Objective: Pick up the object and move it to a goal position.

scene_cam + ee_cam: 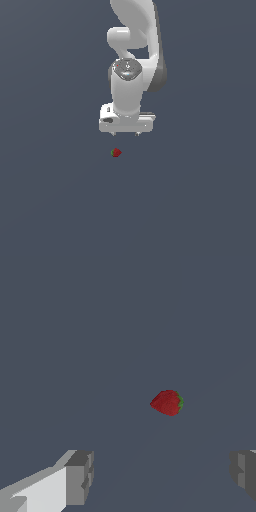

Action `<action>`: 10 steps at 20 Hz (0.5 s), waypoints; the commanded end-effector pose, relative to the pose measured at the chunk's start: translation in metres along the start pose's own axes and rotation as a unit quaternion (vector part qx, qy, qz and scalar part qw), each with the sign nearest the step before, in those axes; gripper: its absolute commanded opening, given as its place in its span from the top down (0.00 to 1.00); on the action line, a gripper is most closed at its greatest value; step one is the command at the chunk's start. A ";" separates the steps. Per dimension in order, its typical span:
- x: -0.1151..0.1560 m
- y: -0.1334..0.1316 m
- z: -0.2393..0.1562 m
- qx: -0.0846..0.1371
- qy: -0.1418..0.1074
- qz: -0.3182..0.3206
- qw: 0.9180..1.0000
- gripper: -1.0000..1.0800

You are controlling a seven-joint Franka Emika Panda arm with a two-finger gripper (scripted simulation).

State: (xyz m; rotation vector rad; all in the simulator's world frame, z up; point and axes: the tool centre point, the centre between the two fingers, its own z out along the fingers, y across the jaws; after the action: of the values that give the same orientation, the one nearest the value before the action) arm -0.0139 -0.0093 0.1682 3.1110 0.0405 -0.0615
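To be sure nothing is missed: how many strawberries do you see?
1. The strawberry lies on the grey floor, below the open pincer and apart from it, slightly toward the exterior view's left. Nothing seems hidden.

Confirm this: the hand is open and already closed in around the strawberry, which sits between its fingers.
Not quite. The hand is open, but the strawberry lies apart from it, not between its fingers. The wrist view shows the gap.

Object point(116, 152): red body, small green tip. Gripper point(125, 134): white housing, grey finger pads point(80, 478). Tabletop point(50, 200): plain dark blue-grey, no pattern.
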 end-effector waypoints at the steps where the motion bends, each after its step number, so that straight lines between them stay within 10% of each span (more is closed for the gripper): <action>1: 0.000 0.000 -0.001 -0.001 0.000 -0.002 1.000 0.04; 10: 0.000 0.001 0.001 -0.001 0.000 -0.011 1.000 0.04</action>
State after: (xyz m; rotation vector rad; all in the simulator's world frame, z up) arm -0.0137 -0.0099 0.1675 3.1097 0.0619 -0.0617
